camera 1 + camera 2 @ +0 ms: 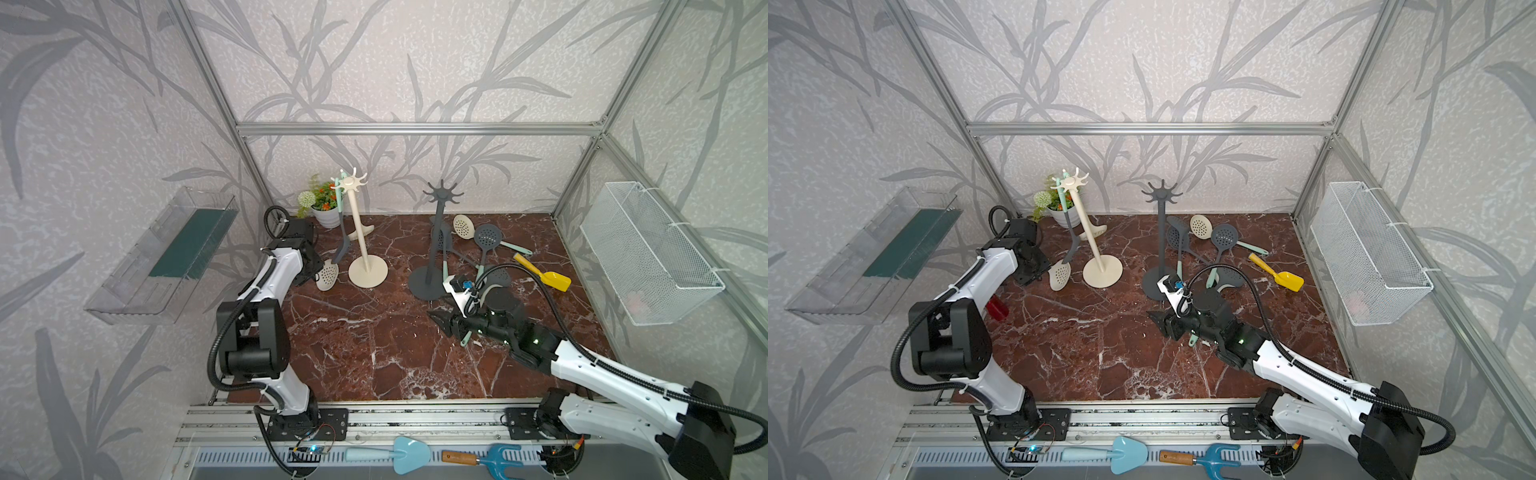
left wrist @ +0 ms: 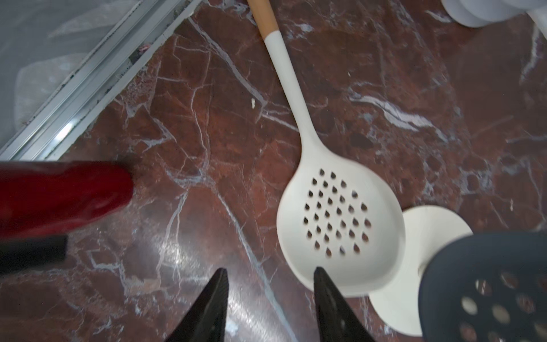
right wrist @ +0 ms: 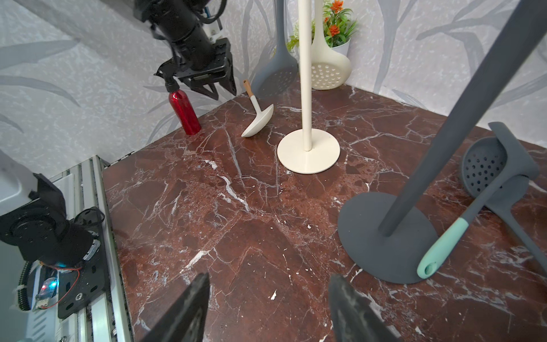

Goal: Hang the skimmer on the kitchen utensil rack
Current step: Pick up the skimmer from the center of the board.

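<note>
A cream skimmer (image 1: 327, 274) (image 2: 337, 225) with a wooden handle end lies flat on the marble by the cream utensil rack (image 1: 360, 232) (image 3: 305, 74). A dark grey skimmer (image 1: 341, 243) with a mint handle hangs from that rack. My left gripper (image 2: 269, 271) (image 3: 224, 93) hovers open just above the cream skimmer's bowl, with bare marble between its fingers. A grey rack (image 1: 435, 237) stands mid-table with several skimmers (image 1: 488, 237) lying around its base. My right gripper (image 1: 439, 323) (image 3: 269, 277) is open and empty in front of the grey rack.
A red bottle (image 3: 185, 114) stands at the left table edge beside the left arm. A potted plant (image 1: 326, 214) sits at the back and a yellow scoop (image 1: 552, 280) lies at the right. On the side walls hang a wire basket (image 1: 648, 253) and a clear shelf (image 1: 162, 257).
</note>
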Motion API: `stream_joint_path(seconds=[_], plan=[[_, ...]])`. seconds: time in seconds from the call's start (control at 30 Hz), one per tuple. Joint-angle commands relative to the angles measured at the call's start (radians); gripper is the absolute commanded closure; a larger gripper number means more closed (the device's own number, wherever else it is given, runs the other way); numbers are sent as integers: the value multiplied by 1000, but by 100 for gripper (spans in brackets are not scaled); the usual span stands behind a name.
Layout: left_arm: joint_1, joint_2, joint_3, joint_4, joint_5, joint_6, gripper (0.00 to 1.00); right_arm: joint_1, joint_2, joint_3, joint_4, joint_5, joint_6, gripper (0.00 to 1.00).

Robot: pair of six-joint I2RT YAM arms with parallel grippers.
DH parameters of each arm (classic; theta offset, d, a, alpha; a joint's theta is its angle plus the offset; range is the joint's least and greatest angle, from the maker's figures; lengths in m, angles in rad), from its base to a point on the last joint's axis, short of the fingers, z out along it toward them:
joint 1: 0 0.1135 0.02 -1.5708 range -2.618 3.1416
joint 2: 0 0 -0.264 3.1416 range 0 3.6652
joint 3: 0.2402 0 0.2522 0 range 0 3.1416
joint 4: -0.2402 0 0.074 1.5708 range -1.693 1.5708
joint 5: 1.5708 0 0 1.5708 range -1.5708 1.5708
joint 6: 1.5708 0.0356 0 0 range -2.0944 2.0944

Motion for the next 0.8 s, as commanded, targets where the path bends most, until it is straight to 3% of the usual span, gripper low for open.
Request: stream_joint_path(seconds=[0.0,0.4,0.77], plan=[[23,92,87,-51,-5,-26,54,3,16,-9,48,-58,-45,36],[60,380,372,-99,-31,-45,53,14,87,-8,134,-91,-76,37],[87,536,505,-137,-39,-60,58,14,112,-2,135,-79,-86,36]])
